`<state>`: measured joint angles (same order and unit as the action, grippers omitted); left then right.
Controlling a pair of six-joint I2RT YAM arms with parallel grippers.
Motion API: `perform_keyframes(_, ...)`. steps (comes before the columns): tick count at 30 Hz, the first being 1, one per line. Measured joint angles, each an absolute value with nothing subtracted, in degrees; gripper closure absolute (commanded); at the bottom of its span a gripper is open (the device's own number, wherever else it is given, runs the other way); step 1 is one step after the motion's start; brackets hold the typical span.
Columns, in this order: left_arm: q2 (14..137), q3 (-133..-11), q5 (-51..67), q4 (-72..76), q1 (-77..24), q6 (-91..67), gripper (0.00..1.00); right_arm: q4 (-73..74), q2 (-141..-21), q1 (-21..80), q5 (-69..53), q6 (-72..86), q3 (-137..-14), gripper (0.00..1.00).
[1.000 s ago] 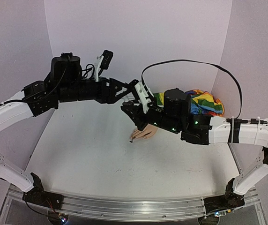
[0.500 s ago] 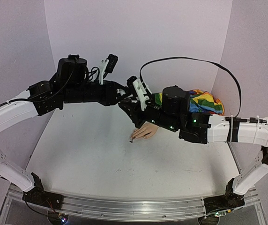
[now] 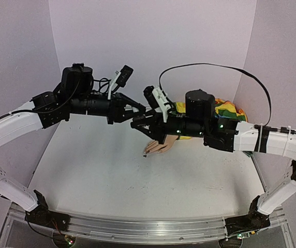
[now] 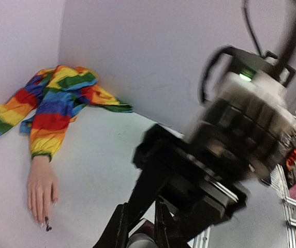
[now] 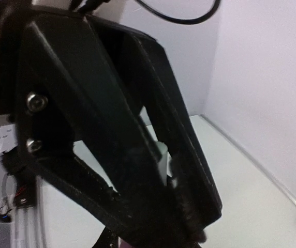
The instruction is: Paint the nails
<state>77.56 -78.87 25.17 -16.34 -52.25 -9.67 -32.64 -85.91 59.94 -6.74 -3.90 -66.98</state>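
The mannequin hand [image 4: 40, 187] lies palm down on the white counter [image 3: 112, 175], a little toward the far edge. Its fingers point at the near left, and its rainbow-striped sleeve [image 4: 55, 111] trails back and bunches in the far right corner. The skin is a pale peach. The nails [image 4: 47, 223] are tiny ovals at the fingertips: one is dark, almost black, with a dark smear just beside it, and the others look the same pale tone as the fingers. In the overhead view only that dark tip stands out. The left gripper [image 3: 142, 110] and the right gripper [image 3: 137, 124] meet tip to tip in the air above the hand, well clear of the counter. In the left wrist view the left fingers stand close together, with something small, pale and dark between them at the bottom edge. It is too blurred to tell whether they grip it. The right wrist view is filled with dark, blurred finger parts, so I cannot tell how far the right jaws are open or what they hold.
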Motion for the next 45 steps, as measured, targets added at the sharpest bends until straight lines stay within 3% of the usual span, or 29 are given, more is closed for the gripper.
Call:
perform_keyframes(5, 79.1, -78.6, 44.1, -11.1, -51.5, -3.2, 0.94, -35.7, -85.2, 51.7, -45.7, 9.0, -66.5, 1.0)
perform_keyframes(10, 81.8, -82.1, 56.7, -10.5, -53.0, 1.8, 0.89, -43.4, -85.1, 51.4, -60.6, 18.9, -65.0, 1.0)
perform_keyframes(17, 80.3, -80.6, 48.8, -14.6, -52.4, 2.5, 0.23, -45.6, -81.6, 48.5, -57.0, 19.0, -60.0, 1.0)
perform_keyframes(19, 77.9, -78.4, 43.4, -17.0, -50.9, 0.7, 0.13, -44.4, -79.4, 47.2, -52.2, 15.6, -60.0, 1.0)
perform_keyframes(21, 75.6, -75.9, 38.3, -18.4, -49.1, -2.1, 0.09, -42.8, -77.6, 46.5, -47.0, 12.4, -60.1, 1.0)
perform_keyframes(26, 71.1, -73.8, 26.5, -21.5, -45.3, -12.3, 0.11, -38.7, -77.5, 46.8, -33.0, 6.0, -61.0, 1.0)
perform_keyframes(29, 69.9, -73.8, 22.2, -21.5, -44.6, -18.2, 0.23, -37.5, -80.0, 47.6, -24.3, 4.0, -61.0, 1.0)
perform_keyframes(35, 71.2, -74.0, 19.4, -17.6, -44.6, -24.4, 0.31, -35.5, -86.1, 52.6, -8.5, 1.5, -62.3, 1.0)
perform_keyframes(41, 76.9, -76.6, 20.3, -15.4, -44.6, -25.7, 0.45, -35.3, -90.1, 57.7, -2.8, -1.0, -66.0, 1.0)
perform_keyframes(45, 78.1, -76.9, 21.3, -14.2, -44.6, -25.8, 0.62, -35.2, -91.2, 58.9, -0.9, -1.7, -67.4, 1.0)
